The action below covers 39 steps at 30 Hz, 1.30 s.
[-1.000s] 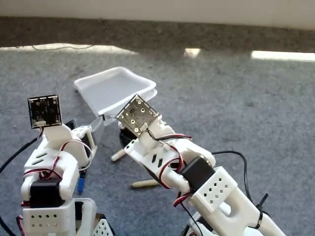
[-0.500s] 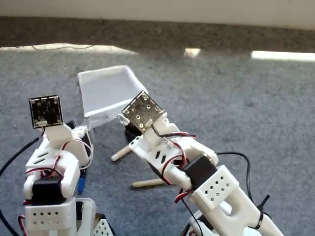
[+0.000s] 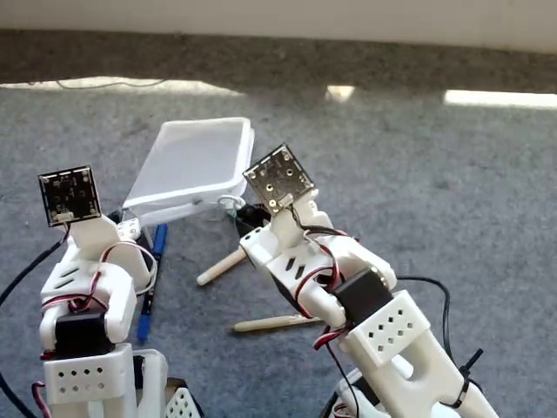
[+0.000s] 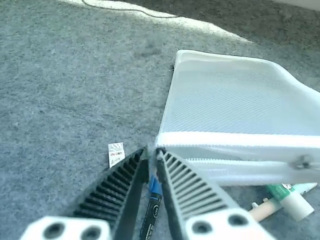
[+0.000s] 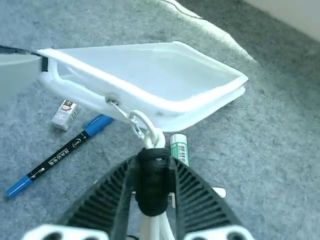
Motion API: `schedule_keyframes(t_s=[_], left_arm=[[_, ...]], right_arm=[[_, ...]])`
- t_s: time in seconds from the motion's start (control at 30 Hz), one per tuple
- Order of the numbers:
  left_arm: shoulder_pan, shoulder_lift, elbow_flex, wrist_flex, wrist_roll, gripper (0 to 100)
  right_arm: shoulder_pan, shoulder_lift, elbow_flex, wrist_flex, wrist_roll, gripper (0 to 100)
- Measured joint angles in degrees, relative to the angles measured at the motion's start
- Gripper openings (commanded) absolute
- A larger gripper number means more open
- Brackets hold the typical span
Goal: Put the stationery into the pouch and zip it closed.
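The white mesh pouch point(image 3: 193, 164) lies tilted on the grey carpet, one end raised. My left gripper point(image 4: 151, 152) is shut on the pouch's near corner point(image 4: 161, 146). My right gripper point(image 5: 151, 150) is shut on the white zipper pull loop point(image 5: 145, 126), which hangs from the slider point(image 5: 111, 101) on the pouch's point(image 5: 150, 75) long edge. A blue pen point(image 3: 151, 270) lies on the carpet beside the left arm and under its fingers point(image 4: 151, 202). A green glue stick point(image 5: 179, 146) and a small eraser point(image 5: 65, 113) lie outside the pouch.
Two wooden sticks point(image 3: 221, 265) point(image 3: 271, 324) lie on the carpet beside the right arm. The glue stick point(image 4: 288, 195) and a stick end point(image 4: 262, 210) sit just below the pouch's edge. Open carpet stretches to the right and beyond the pouch.
My right gripper has moved to the right with the zipper pull. The pouch has swung round. The left arm shifted slightly left, uncovering more of the blue pen.
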<state>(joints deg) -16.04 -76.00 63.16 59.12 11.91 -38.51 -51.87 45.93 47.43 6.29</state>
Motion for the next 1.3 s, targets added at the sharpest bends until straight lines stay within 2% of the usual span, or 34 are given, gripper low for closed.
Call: schedule_keyframes(t_s=[0.2, 0.47, 0.7, 0.87, 1.07, 1.3], left_arm=[[-0.18, 0.00, 0.00, -0.18, -0.09, 21], [-0.26, 0.00, 3.08, -1.85, 0.09, 22], [2.46, 0.09, 8.26, -9.05, -0.44, 22], [3.34, 0.09, 9.41, -11.16, -1.41, 20], [5.54, 0.09, 9.41, -11.43, -3.60, 1], [5.71, -0.53, 9.32, -11.43, -3.60, 1]], right_arm=[[0.53, 0.00, 0.00, 0.00, -0.53, 0.5], [1.05, 0.00, 0.00, 0.00, -0.53, 0.5], [1.05, 0.00, 0.00, 0.35, -0.53, 0.5], [1.05, -1.14, 0.00, 3.52, -0.53, 0.5], [1.05, -6.42, 0.00, 4.22, -0.53, 0.5], [0.97, -7.21, 0.00, 4.22, -0.53, 0.5]])
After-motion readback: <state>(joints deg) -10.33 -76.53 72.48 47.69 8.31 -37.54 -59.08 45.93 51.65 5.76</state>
